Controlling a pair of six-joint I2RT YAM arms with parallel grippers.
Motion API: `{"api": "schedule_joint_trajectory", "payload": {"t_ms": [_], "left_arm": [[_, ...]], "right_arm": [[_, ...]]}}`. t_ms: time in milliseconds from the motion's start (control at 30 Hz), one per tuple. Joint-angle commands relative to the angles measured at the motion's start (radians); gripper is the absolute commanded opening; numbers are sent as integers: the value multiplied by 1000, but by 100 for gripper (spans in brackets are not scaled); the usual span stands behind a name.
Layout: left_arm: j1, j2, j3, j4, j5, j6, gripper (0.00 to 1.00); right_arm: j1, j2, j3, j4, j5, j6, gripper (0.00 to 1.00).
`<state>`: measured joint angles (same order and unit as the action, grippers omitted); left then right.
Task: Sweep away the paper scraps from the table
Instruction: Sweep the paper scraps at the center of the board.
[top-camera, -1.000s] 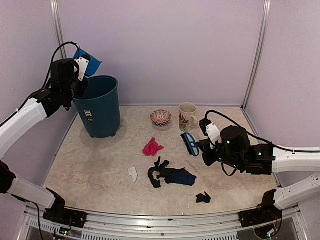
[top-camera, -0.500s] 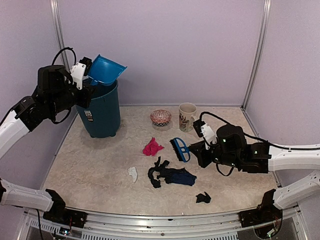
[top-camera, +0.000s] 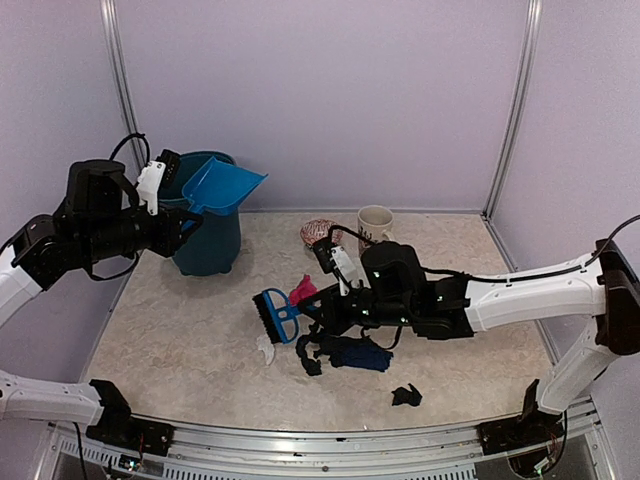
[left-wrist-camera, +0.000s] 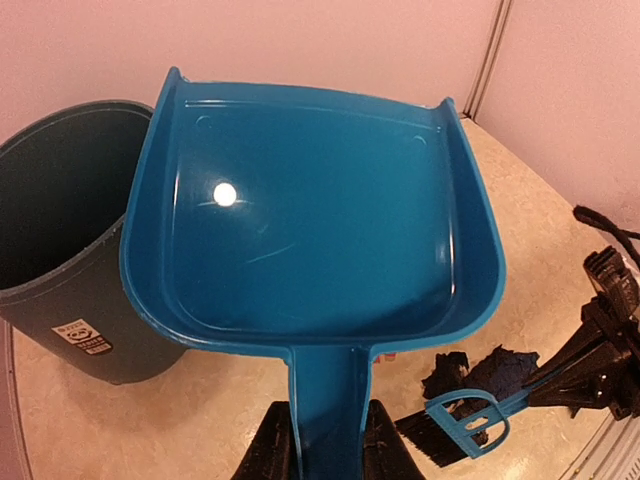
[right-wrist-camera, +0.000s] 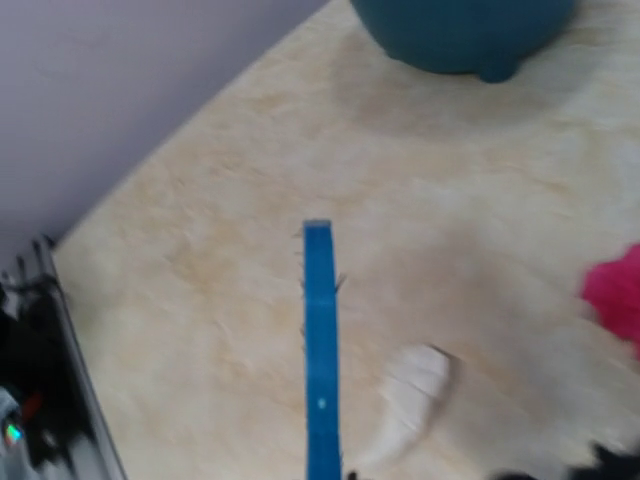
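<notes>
The paper scraps (left-wrist-camera: 480, 368) lie mid-tabletop. A pink wad (top-camera: 303, 291) sits just behind the right jaws. A tangle of black and navy pieces (top-camera: 345, 352) lies on their near side, partly under the arm. A pale scrap (top-camera: 265, 348) is just beside the bristles, and a lone black wad (top-camera: 406, 396) lies well apart toward the near edge.

The right jaws are shut on the handle of the small blue brush (top-camera: 275, 315), whose head points left, away from the arm. The wrist view is blurred, so whether the bristles touch the surface cannot be told. Beyond the brush the tabletop (top-camera: 170, 340) runs bare to its left edge and to the metal frame in front.

The left jaws are clamped on the handle of the blue dustpan (top-camera: 225, 185), which is held in the air beside the rim of the teal bin (top-camera: 212, 248), well apart from the scraps. A mug (top-camera: 375, 225) and a patterned bowl (top-camera: 312, 232) stand behind the right jaws, near the back wall.
</notes>
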<state>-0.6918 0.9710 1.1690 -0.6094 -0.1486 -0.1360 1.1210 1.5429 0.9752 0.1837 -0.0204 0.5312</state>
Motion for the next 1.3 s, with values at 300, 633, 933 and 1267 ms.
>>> {"api": "schedule_joint_trajectory", "payload": {"t_ms": [300,633,933,1267], "left_arm": [[-39,-89,-45,-47,100,-30,0],[-56,-114,-63,-43,127,-24,0],[-72,-106,-80,-18,130,-25,0],[-98,-55,-90,37,128,-29,0]], "right_arm": [[17,367,221,203,-108,328,0],[5,476,240,172,-74,414,0],[-50,299,-13,148,49,437,0],[-110,2,-307,96,135,488,0]]}}
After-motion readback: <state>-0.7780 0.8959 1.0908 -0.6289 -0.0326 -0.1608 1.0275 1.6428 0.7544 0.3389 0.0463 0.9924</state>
